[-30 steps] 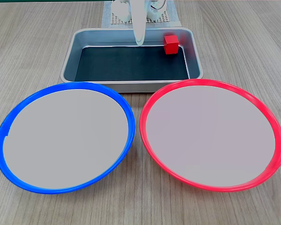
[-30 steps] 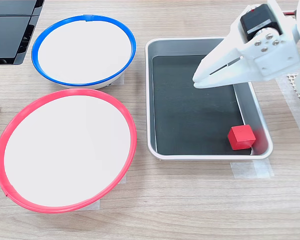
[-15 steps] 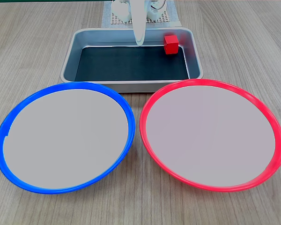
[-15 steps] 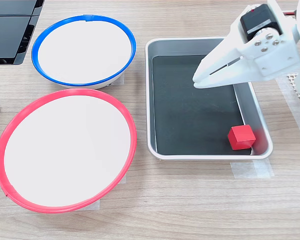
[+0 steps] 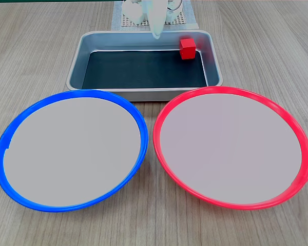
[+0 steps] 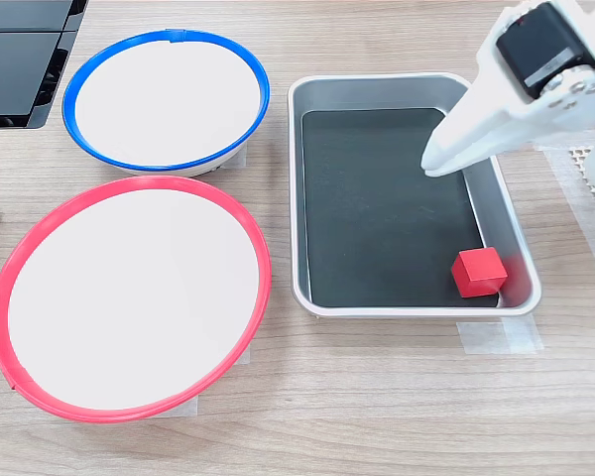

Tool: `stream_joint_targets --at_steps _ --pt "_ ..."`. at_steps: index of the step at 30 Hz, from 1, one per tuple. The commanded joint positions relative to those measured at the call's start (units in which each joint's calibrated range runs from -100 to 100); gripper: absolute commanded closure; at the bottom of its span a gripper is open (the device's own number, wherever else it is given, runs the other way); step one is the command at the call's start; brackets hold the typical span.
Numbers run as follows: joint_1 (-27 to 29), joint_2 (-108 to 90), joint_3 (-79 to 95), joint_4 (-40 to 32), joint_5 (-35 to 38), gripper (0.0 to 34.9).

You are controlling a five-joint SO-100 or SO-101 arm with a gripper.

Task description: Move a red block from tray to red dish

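Observation:
The red block (image 5: 187,48) (image 6: 478,273) lies in the tray (image 5: 77,64) (image 6: 296,198), in the far right corner in the first exterior view and the bottom right corner in the second exterior view. My white gripper (image 5: 157,33) (image 6: 437,165) hangs shut and holds nothing above the tray's floor, well apart from the block. The red dish (image 5: 231,89) (image 6: 267,278) sits on the table in front of the tray, with nothing on it.
A blue-rimmed dish (image 5: 92,92) (image 6: 169,36) of the same size sits beside the red one. A perforated white mat (image 5: 187,19) (image 6: 587,169) lies under the arm's base. A dark flat object (image 6: 20,59) occupies the second exterior view's top left corner.
The gripper has drawn back toward the arm's base and risen, still shut. Its tip now sits nearer the tray's far edge than before. The block has not moved.

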Motion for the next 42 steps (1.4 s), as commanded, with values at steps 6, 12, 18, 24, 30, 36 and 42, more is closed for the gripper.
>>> stream_joint_targets --at_steps 6,12,18,24,30,36,42 --pt "-5.71 30.88 -32.28 18.17 20.46 32.0" --pt "-9.67 43.25 -36.93 18.17 28.47 20.7" --pt "-10.8 50.16 -35.83 16.68 33.46 17.6" --pt "-12.68 56.73 -34.38 13.63 33.46 16.8" --pt "-14.09 60.39 -33.47 13.46 33.21 15.4" --pt "-14.28 61.5 -32.1 11.98 33.85 22.5" --pt "-10.61 62.52 -34.19 11.98 35.8 30.9"
